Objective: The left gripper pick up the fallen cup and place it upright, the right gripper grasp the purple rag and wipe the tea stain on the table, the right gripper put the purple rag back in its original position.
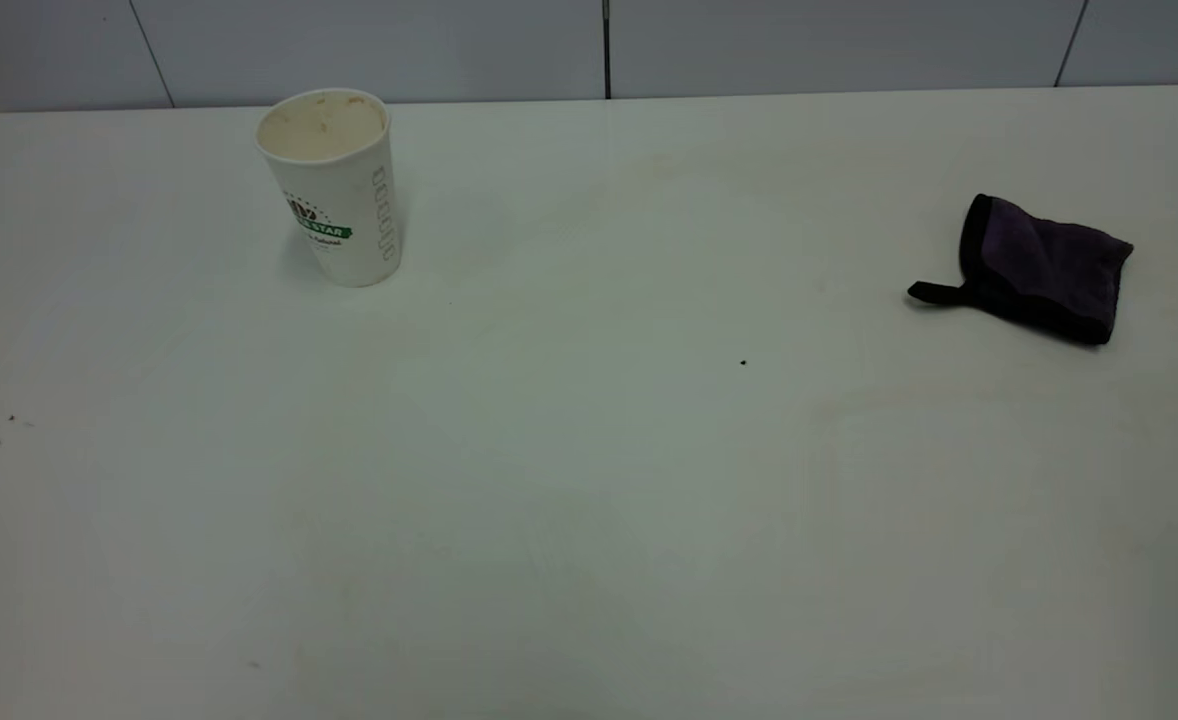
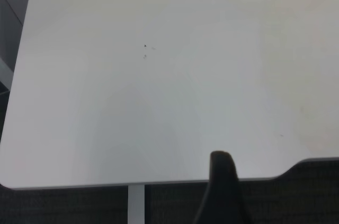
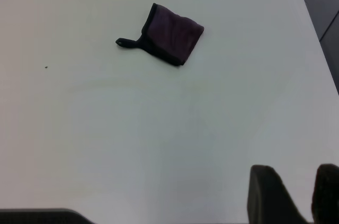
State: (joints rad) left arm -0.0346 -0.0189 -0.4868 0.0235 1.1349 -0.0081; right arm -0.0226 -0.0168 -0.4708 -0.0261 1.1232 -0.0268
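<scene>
Right hand well apart from purple rag.

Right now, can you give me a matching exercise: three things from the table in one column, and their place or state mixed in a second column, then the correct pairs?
Column one:
1. cup
2. purple rag
3. right gripper

Column two:
A. lying flat at the table's right side
B. near the table's front edge, holding nothing
C. standing upright, far left

Pairs: 1-C, 2-A, 3-B
</scene>
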